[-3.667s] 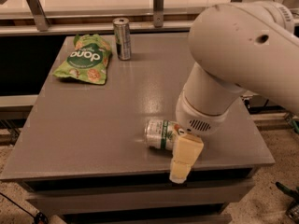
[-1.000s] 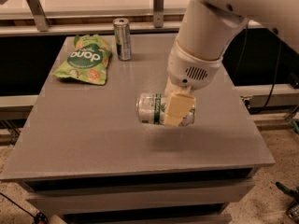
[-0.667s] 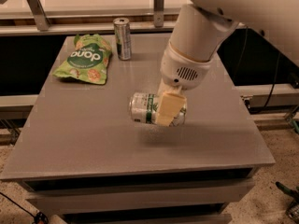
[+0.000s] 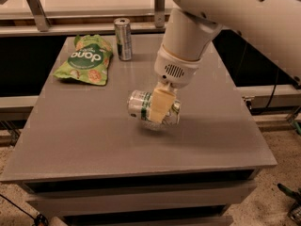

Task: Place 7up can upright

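Observation:
The 7up can (image 4: 141, 105), silver and white with a green band, is held on its side in my gripper (image 4: 158, 107), lifted a little above the middle of the grey table (image 4: 84, 140). One cream finger (image 4: 160, 105) crosses the front of the can; the other is hidden behind it. The white arm comes down from the upper right. The can's top end points left.
A taller slim silver-and-dark can (image 4: 123, 39) stands upright at the table's back edge. A green snack bag (image 4: 84, 59) lies at the back left. A metal rail runs behind the table. The floor drops off at the table's right and front edges.
The gripper took the lying can from the front right of the table, lifted it, and carried it left and toward the middle, still on its side.

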